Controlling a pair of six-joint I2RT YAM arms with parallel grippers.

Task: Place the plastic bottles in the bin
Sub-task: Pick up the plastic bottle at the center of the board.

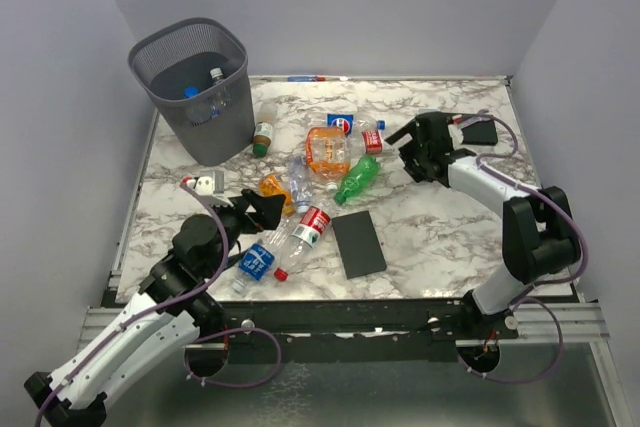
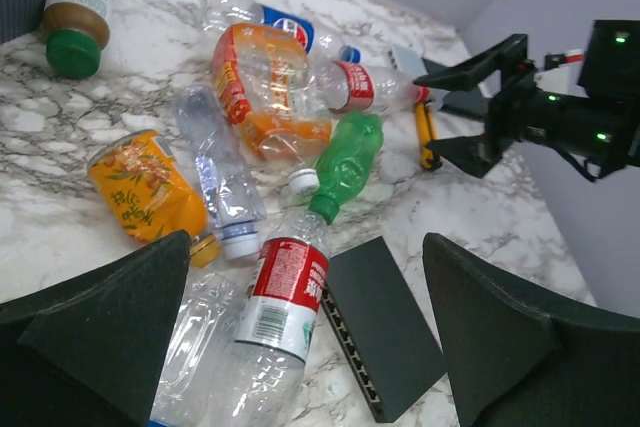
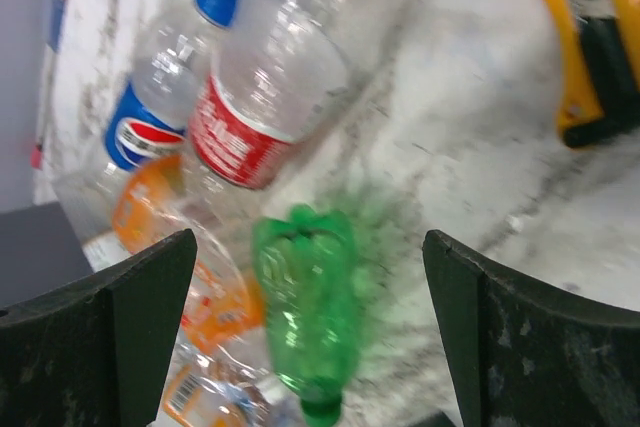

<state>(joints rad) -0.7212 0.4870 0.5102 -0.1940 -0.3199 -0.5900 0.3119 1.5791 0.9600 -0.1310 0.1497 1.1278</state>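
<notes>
Though both spread wide, right hand (image 3: 310,247) just behind green bottle (image 3: 305,317), left hand (image 2: 308,242) just behind red-label bottle (image 2: 288,292)

Tight among plastic bottles (image 1: 328,147) piled mid-counter (image 1: 440,232), touching and overlapping. Black slab (image 1: 359,243) just beside pile's near edge. Open right of slab; bin (image 1: 215,127) mouth unobstructed above.

A robotics lab test cell: plain pale-grey panel walls (image 1: 350,7) box in a marble-patterned tabletop (image 1: 440,237), with cabled white-and-black robot arms (image 1: 120,342) mounted on a silver aluminium frame rail (image 1: 560,319).
</notes>
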